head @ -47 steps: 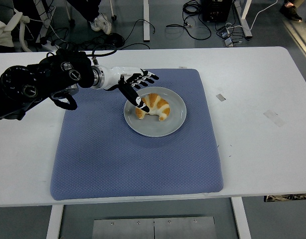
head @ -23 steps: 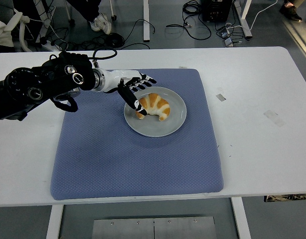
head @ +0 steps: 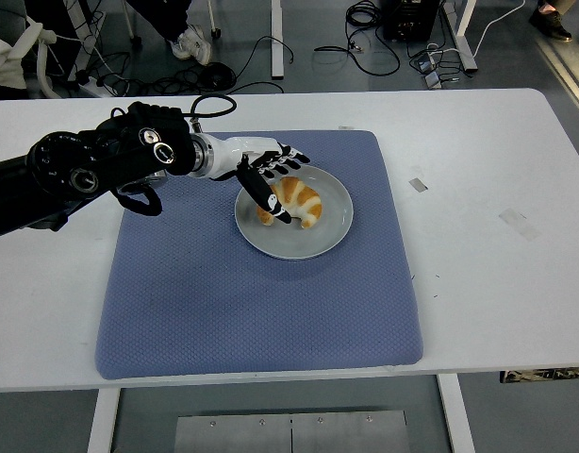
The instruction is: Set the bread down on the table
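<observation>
Where the left arm reaches in from the left edge, one left hand (head: 271, 179) is over the far-left rim of the plate, fingers spread: the four upper fingers fan toward the croissant's far side, while the thumb (head: 267, 199) angles down across its left end. Contact with the bread cannot be told for certain; nothing is lifted.

Count: one croissant (head: 294, 200), one plate (head: 322, 237), one mat (head: 261, 311), one tabletop (head: 488, 264).

Croissant: crescent-shaped, golden-brown crust with paler bands across the ridges, lying flat on the plate's upper-left half. It has not been placed on the tabletop.

Plate: round, grey, smooth with a shallow raised rim. It sits on the far middle part of the mat.

Mat: blue-grey, squarish with rounded corners, fine woven or dimpled texture, lying flat and covering the middle of the tabletop.

Tabletop: white, smooth, rectangular with rounded far corners. Two small pale tape pieces (head: 517, 222) lie on its right side, well apart from the mat.

Arm: black, bulky jointed housings with round fittings; the wrist section is white, the fingers black with white segments.

Floor beyond the far edge: grey, with loose black cables (head: 365, 38) and a person's shoe (head: 192, 43).
</observation>
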Controlling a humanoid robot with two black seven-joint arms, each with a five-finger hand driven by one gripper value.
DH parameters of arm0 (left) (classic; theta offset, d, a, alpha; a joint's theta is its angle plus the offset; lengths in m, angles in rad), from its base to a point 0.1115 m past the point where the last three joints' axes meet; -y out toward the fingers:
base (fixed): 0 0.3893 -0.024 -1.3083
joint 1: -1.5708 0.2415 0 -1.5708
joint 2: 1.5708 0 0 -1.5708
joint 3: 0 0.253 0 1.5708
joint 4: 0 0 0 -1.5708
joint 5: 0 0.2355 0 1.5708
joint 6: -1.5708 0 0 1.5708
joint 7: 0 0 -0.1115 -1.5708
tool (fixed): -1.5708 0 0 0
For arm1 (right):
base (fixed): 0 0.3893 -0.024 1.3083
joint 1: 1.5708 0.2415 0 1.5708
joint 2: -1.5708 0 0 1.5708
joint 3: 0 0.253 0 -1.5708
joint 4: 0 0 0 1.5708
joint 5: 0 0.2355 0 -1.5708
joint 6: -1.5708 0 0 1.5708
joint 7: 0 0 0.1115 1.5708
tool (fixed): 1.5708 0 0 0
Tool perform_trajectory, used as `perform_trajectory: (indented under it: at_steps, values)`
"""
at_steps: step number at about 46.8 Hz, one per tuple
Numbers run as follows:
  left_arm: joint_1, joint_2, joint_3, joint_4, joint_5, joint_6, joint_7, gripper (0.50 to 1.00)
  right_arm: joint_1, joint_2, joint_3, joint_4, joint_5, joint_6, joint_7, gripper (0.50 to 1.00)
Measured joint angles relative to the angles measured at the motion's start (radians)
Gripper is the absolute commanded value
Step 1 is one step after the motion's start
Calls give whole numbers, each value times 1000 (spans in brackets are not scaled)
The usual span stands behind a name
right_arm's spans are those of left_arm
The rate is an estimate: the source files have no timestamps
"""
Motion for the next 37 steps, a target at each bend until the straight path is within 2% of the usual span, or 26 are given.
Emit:
perform_trajectory:
  at_steps: [37]
  values:
    - [-1,-5,11,3,3,11,1,992,1,0,0,0,0,0,0,1000]
